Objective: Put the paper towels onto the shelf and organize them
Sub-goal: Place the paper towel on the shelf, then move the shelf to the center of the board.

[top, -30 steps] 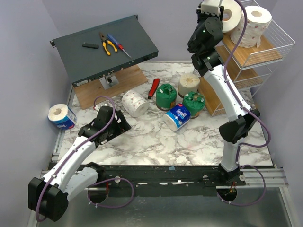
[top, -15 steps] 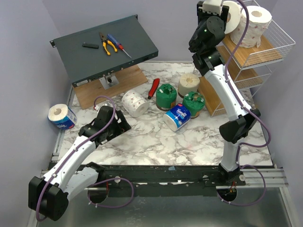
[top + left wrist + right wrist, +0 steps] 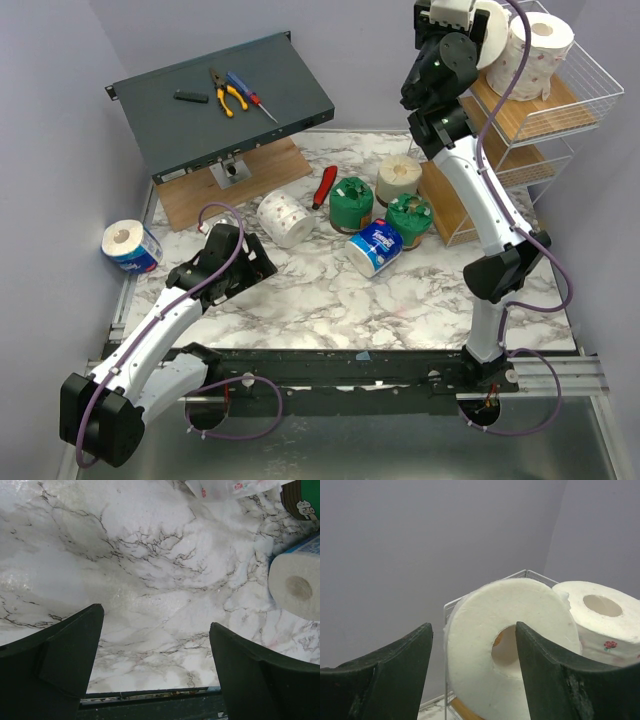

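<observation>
The shelf (image 3: 590, 90) stands at the back right. On its top tier sit two paper towels: a white roll (image 3: 492, 30) on edge and a pink-specked roll (image 3: 540, 50). My right gripper (image 3: 455, 15) hangs open just left of them. In the right wrist view its jaws (image 3: 474, 625) stand apart in front of the white roll (image 3: 485, 650), with the specked roll (image 3: 605, 620) behind. A specked roll (image 3: 283, 218), two green rolls (image 3: 351, 203) (image 3: 409, 219), a cream roll (image 3: 398, 178) and a blue roll (image 3: 375, 247) lie on the table. My left gripper (image 3: 258, 262) is open and empty (image 3: 156, 617).
Another blue roll (image 3: 130, 246) lies at the table's far left edge. A dark grey box (image 3: 222, 100) with tools sits on a wood board (image 3: 230, 190) at the back left. A red-handled tool (image 3: 325, 185) lies beside the green rolls.
My right gripper's jaws have spread wider and it has lifted slightly beside the white roll on the top tier. The left arm has not moved.
</observation>
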`<move>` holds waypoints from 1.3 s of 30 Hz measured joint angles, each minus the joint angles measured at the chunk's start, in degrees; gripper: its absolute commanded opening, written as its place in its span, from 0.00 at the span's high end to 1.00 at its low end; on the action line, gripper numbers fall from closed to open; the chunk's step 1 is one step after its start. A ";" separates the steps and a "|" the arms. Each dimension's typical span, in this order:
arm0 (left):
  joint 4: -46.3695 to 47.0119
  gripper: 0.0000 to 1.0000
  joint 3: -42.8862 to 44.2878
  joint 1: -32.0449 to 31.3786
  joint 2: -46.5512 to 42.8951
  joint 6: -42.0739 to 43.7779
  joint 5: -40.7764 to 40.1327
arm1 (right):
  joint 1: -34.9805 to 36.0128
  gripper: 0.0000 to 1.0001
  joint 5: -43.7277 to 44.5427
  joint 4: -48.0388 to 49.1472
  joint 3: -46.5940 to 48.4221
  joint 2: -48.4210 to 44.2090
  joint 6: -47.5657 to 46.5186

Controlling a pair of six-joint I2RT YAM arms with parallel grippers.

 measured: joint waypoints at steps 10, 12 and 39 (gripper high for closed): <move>0.11 0.08 1.73 0.00 -0.02 0.52 0.79 | -0.15 0.26 -0.33 -1.42 -0.81 -0.68 3.96; 0.66 0.08 3.04 0.00 -0.02 1.05 2.14 | -0.28 0.25 -0.68 -2.51 -1.49 -1.38 5.25; 4.37 0.08 10.93 -2.25 -0.07 2.14 6.71 | -7.93 0.20 -12.26 -13.18 3.39 -5.01 26.86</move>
